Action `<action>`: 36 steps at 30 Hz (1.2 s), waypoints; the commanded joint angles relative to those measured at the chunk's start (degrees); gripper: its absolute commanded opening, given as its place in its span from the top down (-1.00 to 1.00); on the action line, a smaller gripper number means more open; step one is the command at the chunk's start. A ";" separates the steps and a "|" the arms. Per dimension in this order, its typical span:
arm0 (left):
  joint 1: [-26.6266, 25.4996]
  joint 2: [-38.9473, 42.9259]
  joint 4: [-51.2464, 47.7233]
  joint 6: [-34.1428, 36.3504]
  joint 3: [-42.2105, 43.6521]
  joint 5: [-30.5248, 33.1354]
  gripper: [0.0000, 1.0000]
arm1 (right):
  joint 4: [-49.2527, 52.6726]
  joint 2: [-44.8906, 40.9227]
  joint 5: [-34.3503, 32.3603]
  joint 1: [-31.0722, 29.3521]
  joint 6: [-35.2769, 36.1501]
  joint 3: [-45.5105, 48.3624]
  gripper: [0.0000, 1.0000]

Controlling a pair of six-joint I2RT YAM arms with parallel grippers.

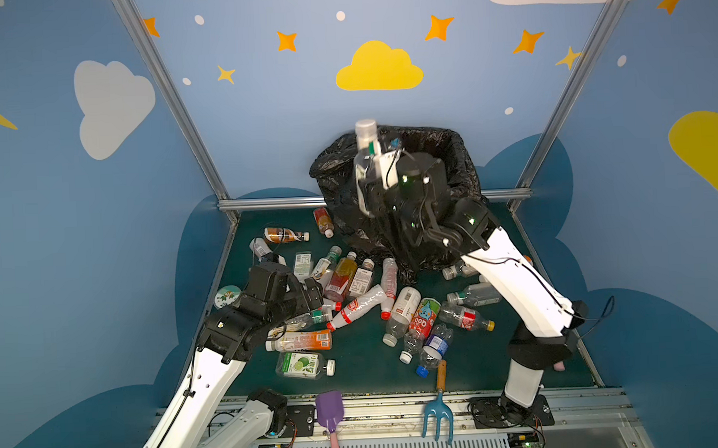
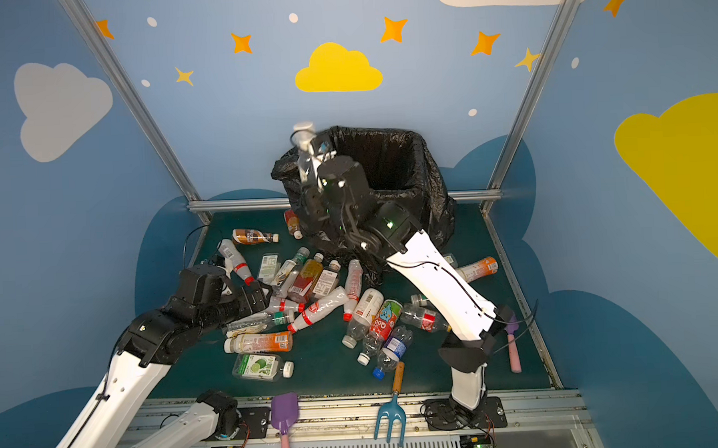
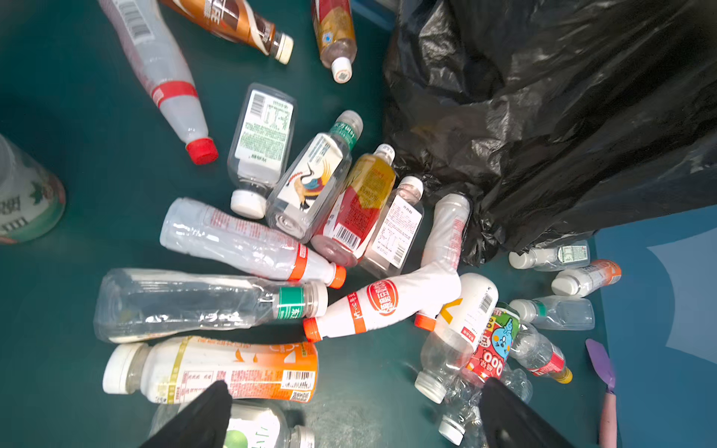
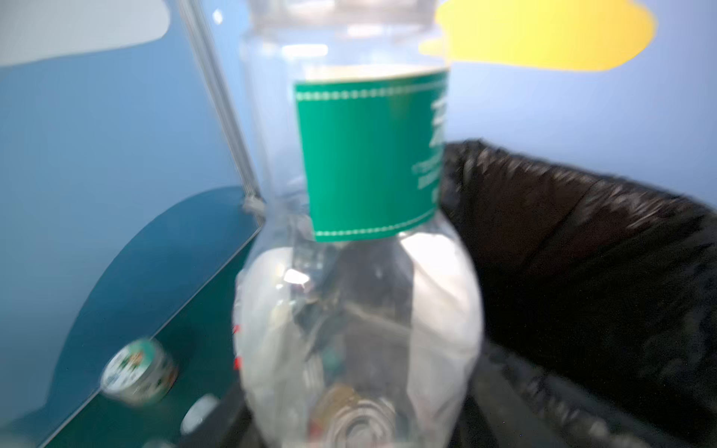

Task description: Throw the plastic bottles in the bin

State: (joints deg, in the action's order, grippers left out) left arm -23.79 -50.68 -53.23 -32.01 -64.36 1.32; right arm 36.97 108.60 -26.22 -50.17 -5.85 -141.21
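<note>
The right end effector (image 1: 373, 170) has an upright green-labelled bottle (image 1: 365, 147) at the rim of the bin (image 1: 450, 154); whether it clamps the bottle, I cannot tell. The left end effector (image 3: 355, 388) is spread wide above the bottles (image 1: 355, 310) on the counter (image 1: 368, 370).

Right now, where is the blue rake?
In both top views the blue rake lies across the front edge of the table, right of the purple shovel.

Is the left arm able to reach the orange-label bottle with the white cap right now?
Probably yes: the left gripper hangs open close to the orange-label bottle, nothing lies over it, though a clear bottle crowds one side.
</note>
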 commanded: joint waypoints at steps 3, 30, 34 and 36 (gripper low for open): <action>0.79 -1.18 -0.25 1.37 -2.57 1.47 -0.99 | -4.46 19.90 -3.03 11.28 3.87 -28.85 -0.83; 0.34 -3.66 1.03 -2.42 14.41 -8.00 -0.90 | 12.52 -44.68 24.98 11.22 -14.21 58.06 -0.63; -3.87 -9.29 6.73 2.31 12.86 -6.74 -0.90 | 10.95 -45.81 28.97 10.37 -21.92 68.39 -0.53; -6.38 -13.82 7.48 6.22 9.78 -4.51 -0.90 | 9.80 -45.87 31.69 10.16 -24.16 71.97 -0.46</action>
State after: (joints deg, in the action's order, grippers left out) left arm -27.90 -60.53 -50.61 -31.05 -51.35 -5.10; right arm 46.48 64.05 0.16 -39.53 -23.77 -71.59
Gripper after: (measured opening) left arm 0.950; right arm 0.737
